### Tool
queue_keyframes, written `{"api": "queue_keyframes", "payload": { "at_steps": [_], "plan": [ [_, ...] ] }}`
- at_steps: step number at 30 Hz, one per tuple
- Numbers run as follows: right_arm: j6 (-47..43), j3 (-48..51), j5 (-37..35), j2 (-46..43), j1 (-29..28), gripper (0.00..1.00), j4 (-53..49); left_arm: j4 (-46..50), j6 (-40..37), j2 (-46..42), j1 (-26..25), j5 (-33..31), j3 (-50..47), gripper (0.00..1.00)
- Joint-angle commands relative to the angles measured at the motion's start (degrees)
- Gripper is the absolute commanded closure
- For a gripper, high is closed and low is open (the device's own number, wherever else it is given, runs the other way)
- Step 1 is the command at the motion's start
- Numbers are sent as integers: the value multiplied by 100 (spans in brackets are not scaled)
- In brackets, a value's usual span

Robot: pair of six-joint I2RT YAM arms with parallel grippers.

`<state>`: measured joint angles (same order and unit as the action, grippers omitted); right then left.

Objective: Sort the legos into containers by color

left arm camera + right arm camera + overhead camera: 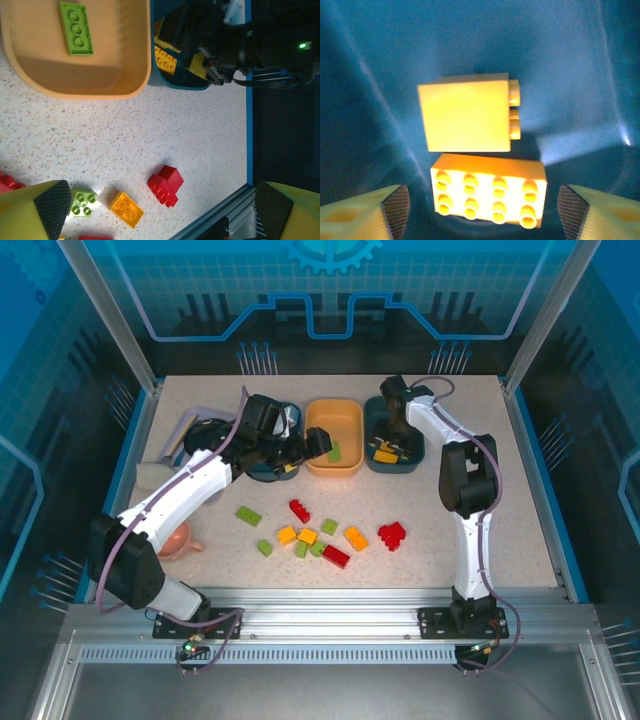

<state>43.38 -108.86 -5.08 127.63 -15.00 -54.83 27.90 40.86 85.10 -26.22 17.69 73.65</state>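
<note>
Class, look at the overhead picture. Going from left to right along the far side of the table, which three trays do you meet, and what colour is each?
first dark teal tray → orange tray → second dark teal tray

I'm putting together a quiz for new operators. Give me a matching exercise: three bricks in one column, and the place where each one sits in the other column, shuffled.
Bricks:
1. long green brick
2. eight-stud yellow brick
3. red brick cluster

Places:
A. loose on the table
B. in the orange tray
C. in the teal tray on the right arm's side

Pairs: 1-B; 2-C; 3-A.
</note>
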Motion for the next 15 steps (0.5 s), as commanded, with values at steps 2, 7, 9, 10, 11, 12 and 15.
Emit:
{"api": "queue_keyframes", "payload": {
  "at_steps": [2, 7, 9, 10, 11, 12, 15],
  "plan": [
    [-131, -272, 53, -277, -18, 14, -263, 681, 345, -338, -32, -497, -203, 2],
    [-414, -52, -201, -1204, -337, 17, -80, 1000, 1095, -452, -37, -758, -751, 4],
    [-643, 576, -234, -1868, -635, 18, 481, 1172, 1415, -281, -25, -759, -857, 6],
    [-817, 1055, -127, -2264, -807, 18, 955, 1242, 1589, -146, -32, -751, -886, 6],
    [-988, 1481, 25, -2615, -974, 19, 1394, 1281, 1703, -33, -33, -740, -903, 7],
    [-1167, 1984, 151, -2991, -1183, 19, 1840, 1292, 1835, 90, -28, -712, -922, 7],
    [-1664, 3070, 456, -3780, -1842, 18, 2653, 1238, 2147, 476, -28, -717, -921, 10]
  ]
}}
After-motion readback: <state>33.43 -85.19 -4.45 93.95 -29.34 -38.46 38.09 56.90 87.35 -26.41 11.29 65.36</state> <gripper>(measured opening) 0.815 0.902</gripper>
